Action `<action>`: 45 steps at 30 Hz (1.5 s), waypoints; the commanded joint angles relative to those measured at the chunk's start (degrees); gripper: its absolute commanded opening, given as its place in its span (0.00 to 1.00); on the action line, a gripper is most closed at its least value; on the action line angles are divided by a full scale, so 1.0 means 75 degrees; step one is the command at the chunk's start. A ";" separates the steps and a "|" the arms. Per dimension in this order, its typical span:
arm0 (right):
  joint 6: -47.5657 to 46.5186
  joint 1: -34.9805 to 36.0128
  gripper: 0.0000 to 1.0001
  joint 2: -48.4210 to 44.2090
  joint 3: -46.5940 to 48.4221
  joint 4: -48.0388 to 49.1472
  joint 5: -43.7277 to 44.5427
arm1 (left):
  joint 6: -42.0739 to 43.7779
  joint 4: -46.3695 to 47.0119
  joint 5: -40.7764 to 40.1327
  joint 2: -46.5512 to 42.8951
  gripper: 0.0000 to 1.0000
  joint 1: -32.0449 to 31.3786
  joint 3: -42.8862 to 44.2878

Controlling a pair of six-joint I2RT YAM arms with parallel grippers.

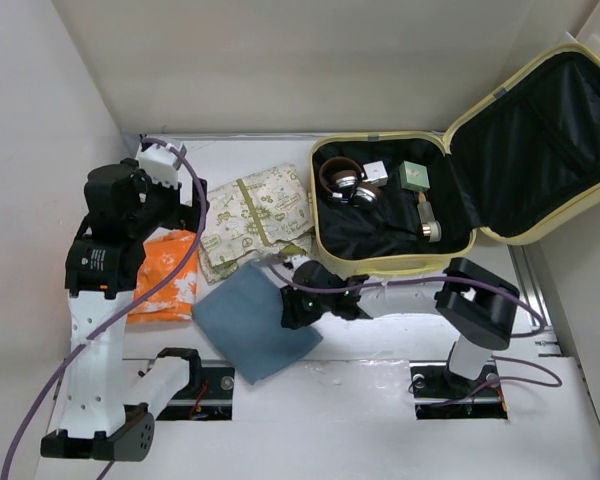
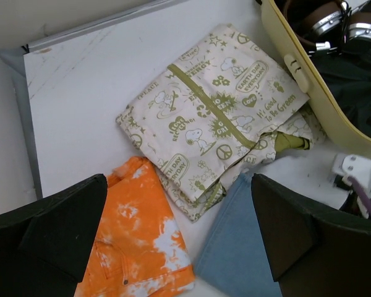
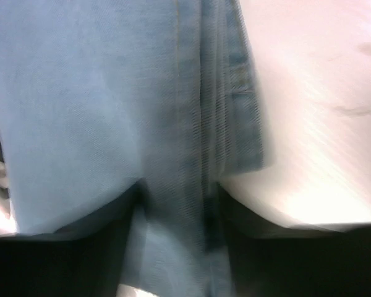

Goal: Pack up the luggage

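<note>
Luggage (image 1: 380,262) open. L gripper (image 2: 179,185) jaws wide apart; R gripper (image 3: 176,216) straddles blue cloth (image 1: 245,320) edge, grip unclear.

The left arm (image 1: 95,330) stands tall over the left side of the bench (image 1: 380,385), and the left claw (image 2: 176,241) points mostly sideways with jaws wide apart. The right arm (image 1: 470,310) folds toward the left along the near edge. The right claw (image 1: 298,303) is low, with jaws drawn near each other.

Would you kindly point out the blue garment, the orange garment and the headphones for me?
blue garment (image 1: 242,322): top view, bare centre.
orange garment (image 2: 139,241): left wrist view, middle.
headphones (image 1: 346,183): top view, earcup.
</note>
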 commanded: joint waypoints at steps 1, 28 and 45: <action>0.0961 0.0764 0.38 0.1022 -0.0735 0.0707 -0.0725 | -0.0165 0.0112 0.0576 -0.0020 1.00 0.0249 0.0201; -0.2786 -0.0439 0.00 -0.0078 0.6481 -0.6555 0.2802 | 0.0139 0.0510 -0.0115 0.0119 1.00 0.0320 0.0577; -0.4417 -0.7669 0.00 -0.1147 0.3686 -0.2598 -0.1293 | 0.0210 0.0745 -0.0444 0.1057 1.00 0.0320 0.1105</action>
